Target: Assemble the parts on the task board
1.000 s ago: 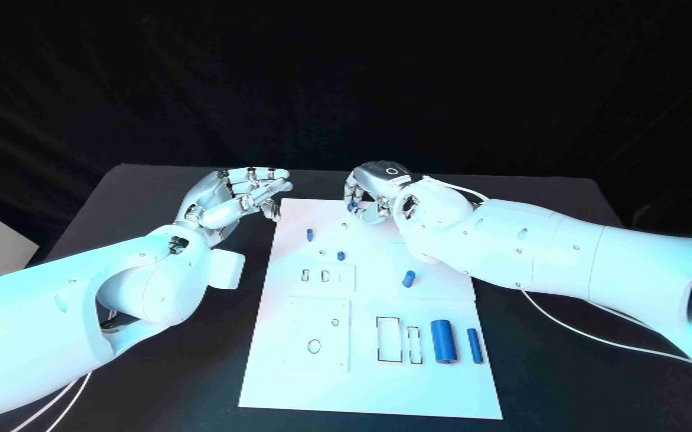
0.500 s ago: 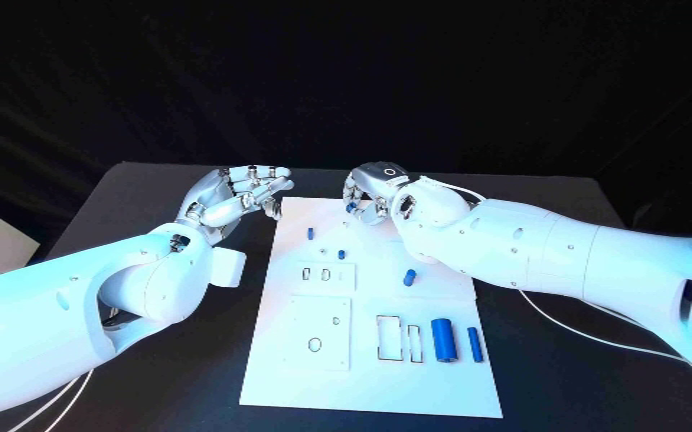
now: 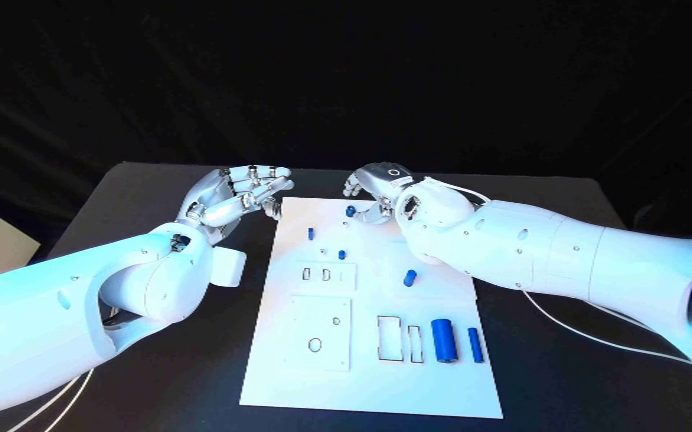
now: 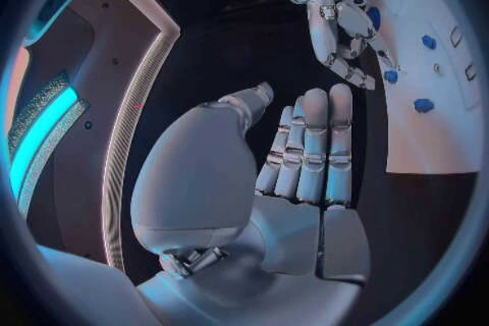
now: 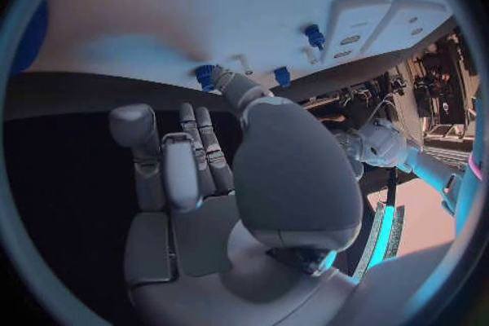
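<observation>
R hand [image 3: 378, 192] opening beside part [image 3: 351, 210] — L hand [image 3: 238, 195] curled.

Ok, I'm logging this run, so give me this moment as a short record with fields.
board: white task board at mid-table
parts: large blue cylinder and thin blue cylinder lying at the near end; small blue pieces further up
left hand: left hand off the board's far left corner, fingers curled, empty
right hand: right hand at the board's far edge, fingertip by a small blue part; opening
</observation>
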`<act>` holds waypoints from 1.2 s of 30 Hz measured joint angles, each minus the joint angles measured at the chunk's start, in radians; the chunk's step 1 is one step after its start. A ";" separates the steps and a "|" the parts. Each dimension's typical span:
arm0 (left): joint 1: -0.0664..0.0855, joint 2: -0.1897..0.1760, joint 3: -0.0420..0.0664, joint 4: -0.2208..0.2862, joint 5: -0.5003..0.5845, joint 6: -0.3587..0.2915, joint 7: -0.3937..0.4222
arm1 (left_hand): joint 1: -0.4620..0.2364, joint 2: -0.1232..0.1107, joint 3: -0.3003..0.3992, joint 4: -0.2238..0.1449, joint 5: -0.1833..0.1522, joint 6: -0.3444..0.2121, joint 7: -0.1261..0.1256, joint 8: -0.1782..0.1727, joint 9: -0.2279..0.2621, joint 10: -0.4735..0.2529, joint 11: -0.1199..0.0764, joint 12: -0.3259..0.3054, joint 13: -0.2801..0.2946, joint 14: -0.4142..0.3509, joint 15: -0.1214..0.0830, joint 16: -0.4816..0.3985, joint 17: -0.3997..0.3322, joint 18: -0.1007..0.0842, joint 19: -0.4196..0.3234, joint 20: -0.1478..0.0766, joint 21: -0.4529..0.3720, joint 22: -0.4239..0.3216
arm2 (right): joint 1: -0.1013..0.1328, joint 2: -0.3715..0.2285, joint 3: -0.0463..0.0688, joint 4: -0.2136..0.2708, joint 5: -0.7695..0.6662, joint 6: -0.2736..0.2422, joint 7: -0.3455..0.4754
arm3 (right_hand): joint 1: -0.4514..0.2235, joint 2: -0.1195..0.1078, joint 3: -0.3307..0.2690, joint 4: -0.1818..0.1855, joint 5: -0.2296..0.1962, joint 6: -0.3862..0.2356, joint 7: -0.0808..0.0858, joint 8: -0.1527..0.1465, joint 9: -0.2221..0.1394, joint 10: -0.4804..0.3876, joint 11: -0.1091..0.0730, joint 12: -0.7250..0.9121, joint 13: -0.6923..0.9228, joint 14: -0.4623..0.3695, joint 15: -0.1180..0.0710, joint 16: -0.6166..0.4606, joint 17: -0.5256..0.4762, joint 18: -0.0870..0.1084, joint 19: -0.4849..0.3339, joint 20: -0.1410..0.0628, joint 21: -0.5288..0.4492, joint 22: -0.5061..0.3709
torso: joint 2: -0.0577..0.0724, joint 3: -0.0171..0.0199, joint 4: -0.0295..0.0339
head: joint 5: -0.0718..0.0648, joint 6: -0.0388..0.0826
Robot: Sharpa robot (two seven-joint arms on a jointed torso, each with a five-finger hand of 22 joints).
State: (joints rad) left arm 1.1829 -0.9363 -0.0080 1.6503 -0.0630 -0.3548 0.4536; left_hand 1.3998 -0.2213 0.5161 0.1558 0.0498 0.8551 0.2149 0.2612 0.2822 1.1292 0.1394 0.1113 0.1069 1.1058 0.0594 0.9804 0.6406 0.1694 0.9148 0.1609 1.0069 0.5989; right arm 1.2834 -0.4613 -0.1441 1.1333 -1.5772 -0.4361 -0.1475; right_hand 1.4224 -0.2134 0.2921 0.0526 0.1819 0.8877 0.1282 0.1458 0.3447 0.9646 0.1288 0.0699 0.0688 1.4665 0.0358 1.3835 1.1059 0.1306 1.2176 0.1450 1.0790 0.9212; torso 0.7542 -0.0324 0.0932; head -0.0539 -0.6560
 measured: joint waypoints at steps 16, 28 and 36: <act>0.000 -0.002 0.000 -0.008 0.000 0.000 0.000 | 0.000 0.000 0.006 -0.006 0.000 -0.005 -0.002 0.000 0.003 0.000 0.000 0.000 0.001 0.000 0.000 0.006 0.000 0.000 -0.007 0.000 0.008 0.005 | 0.010 -0.299 0.015 0.234 0.151 -0.069 0.026 | 0.027 -0.012 -0.008 0.127 0.012 0.031 0.030 -0.015 0.002 0.253 -0.040 0.137 0.040 -0.001 -0.028 0.057 0.106 -0.016 0.111 -0.035 0.117 0.172 | -0.007 0.0019 -0.0157 | -0.003 0.011; 0.000 0.001 0.000 -0.015 0.001 0.000 0.000 | 0.000 0.000 0.006 -0.006 0.000 -0.005 -0.003 0.000 0.003 0.000 0.000 0.000 0.001 0.000 0.000 0.006 0.000 0.000 -0.007 0.000 0.012 0.006 | 0.019 -0.376 0.018 0.241 0.324 0.005 0.027 | 0.057 -0.024 -0.143 0.233 0.060 -0.038 0.033 0.062 0.065 0.487 -0.055 1.344 1.217 0.002 -0.041 0.157 0.202 -0.046 0.196 -0.041 0.256 0.366 | -0.009 0.0076 -0.0257 | -0.002 0.015; 0.000 0.007 0.000 -0.020 0.001 0.000 0.000 | 0.000 0.000 0.006 -0.006 0.000 -0.005 -0.003 0.000 0.003 0.000 0.000 0.000 0.001 0.000 0.000 0.006 0.000 0.000 -0.007 0.000 0.012 0.006 | 0.018 -0.341 0.018 0.190 0.363 0.070 0.022 | 0.054 -0.013 -0.150 0.234 0.074 -0.050 0.038 0.094 0.078 0.500 -0.049 1.495 1.240 0.000 -0.036 0.182 0.202 -0.062 0.239 -0.034 0.321 0.387 | -0.009 0.0076 -0.0235 | -0.005 0.013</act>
State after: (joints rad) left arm 1.1832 -0.9296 -0.0083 1.6307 -0.0622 -0.3544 0.4536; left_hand 1.3999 -0.2213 0.5217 0.1502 0.0498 0.8506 0.2123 0.2612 0.2855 1.1293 0.1394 0.1113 0.1077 1.1058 0.0594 0.9864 0.6405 0.1692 0.9075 0.1610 1.0186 0.6052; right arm 1.3017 -0.8027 -0.1257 1.3237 -1.2144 -0.3666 -0.1252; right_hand 1.4764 -0.2262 0.1420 0.2867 0.2556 0.8379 0.1658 0.2399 0.4223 1.4643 0.0795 1.5649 1.3086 1.4663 0.0001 1.5659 1.3082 0.0684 1.4561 0.1114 1.4002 1.3081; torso 0.7449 -0.0248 0.0697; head -0.0592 -0.6429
